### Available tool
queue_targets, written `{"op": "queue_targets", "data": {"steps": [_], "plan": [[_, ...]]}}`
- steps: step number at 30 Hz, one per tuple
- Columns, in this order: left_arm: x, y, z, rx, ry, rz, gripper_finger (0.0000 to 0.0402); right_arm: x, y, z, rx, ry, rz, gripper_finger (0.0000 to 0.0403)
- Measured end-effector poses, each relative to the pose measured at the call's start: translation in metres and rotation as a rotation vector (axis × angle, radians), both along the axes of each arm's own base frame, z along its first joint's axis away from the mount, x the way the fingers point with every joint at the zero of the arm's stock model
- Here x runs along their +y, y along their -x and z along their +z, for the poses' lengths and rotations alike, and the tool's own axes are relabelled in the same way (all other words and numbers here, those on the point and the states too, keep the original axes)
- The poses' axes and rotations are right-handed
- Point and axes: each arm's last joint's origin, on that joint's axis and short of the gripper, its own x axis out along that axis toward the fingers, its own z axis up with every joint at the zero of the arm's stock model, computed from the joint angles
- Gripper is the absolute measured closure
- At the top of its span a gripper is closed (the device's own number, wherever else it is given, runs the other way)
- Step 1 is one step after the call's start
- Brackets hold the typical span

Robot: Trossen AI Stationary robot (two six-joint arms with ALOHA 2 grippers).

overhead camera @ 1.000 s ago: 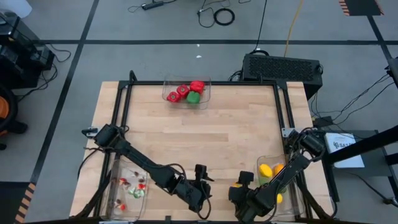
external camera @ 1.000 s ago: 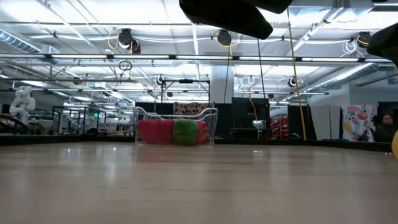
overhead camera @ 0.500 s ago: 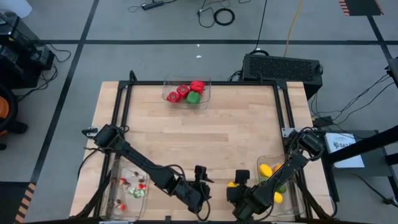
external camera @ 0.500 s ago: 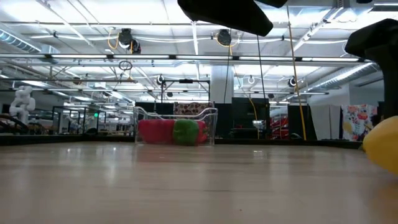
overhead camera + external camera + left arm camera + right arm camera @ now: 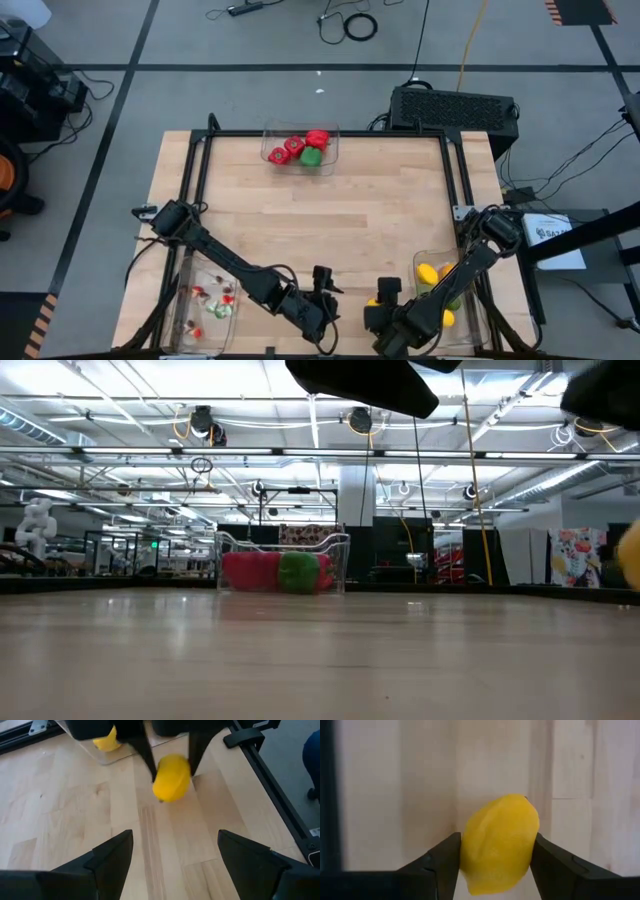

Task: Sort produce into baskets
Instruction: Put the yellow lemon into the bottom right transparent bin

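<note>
A bright yellow, dimpled toy lemon (image 5: 500, 842) is clasped on both sides between the dark fingers of the right gripper (image 5: 376, 297), near the front edge of the pale wooden plank table (image 5: 330, 215), just beside the clear plastic bin of yellow fruit (image 5: 428, 262). The lemon is seen as oval, with a small nub at one end. The left gripper (image 5: 175, 851) is held nearby with its fingers spread apart, nothing between them.
</note>
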Motion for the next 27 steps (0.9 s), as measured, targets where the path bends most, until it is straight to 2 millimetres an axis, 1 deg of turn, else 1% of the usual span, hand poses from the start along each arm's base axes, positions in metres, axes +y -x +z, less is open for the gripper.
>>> {"op": "queue_targets", "data": {"steps": [3, 7, 10, 13, 14, 16, 18, 20, 24, 27], "plan": [[0.000, 0.000, 0.000, 0.001, 0.000, 0.000, 0.0107, 0.005, -0.003, 0.019, 0.011, -0.011, 0.033, 0.0198], [-0.002, 0.001, 0.000, 0.001, -0.001, -0.005, 0.0107, 0.007, -0.003, 0.056, 0.070, 0.004, 0.065, 0.0198], [-0.005, 0.003, 0.000, 0.001, -0.001, -0.013, 0.0107, 0.006, 0.005, 0.088, 0.120, 0.044, 0.075, 0.0198], [-0.008, 0.005, 0.000, 0.001, -0.001, -0.021, 0.0107, 0.006, 0.020, 0.116, 0.163, 0.084, 0.035, 0.0198], [-0.009, 0.006, 0.000, 0.001, -0.001, -0.023, 0.0107, 0.008, 0.024, 0.124, 0.150, 0.068, 0.024, 0.0198], [-0.012, 0.007, 0.000, -0.002, -0.004, -0.024, 0.0107, 0.012, 0.037, 0.141, 0.101, -0.024, 0.037, 0.0198], [-0.014, 0.009, 0.000, -0.006, -0.009, -0.023, 0.0107, 0.009, 0.054, 0.156, 0.076, -0.062, -0.029, 0.0198], [-0.016, 0.010, 0.000, -0.008, -0.011, -0.025, 0.0107, 0.009, 0.072, 0.166, 0.041, -0.084, -0.083, 0.0198], [-0.017, 0.010, 0.001, -0.016, 0.002, -0.023, 0.0107, 0.016, 0.111, 0.175, -0.055, -0.103, -0.100, 0.0197], [-0.017, 0.010, 0.001, -0.016, 0.022, -0.008, 0.0107, 0.017, 0.142, 0.173, -0.080, -0.111, -0.117, 0.0197]]}}
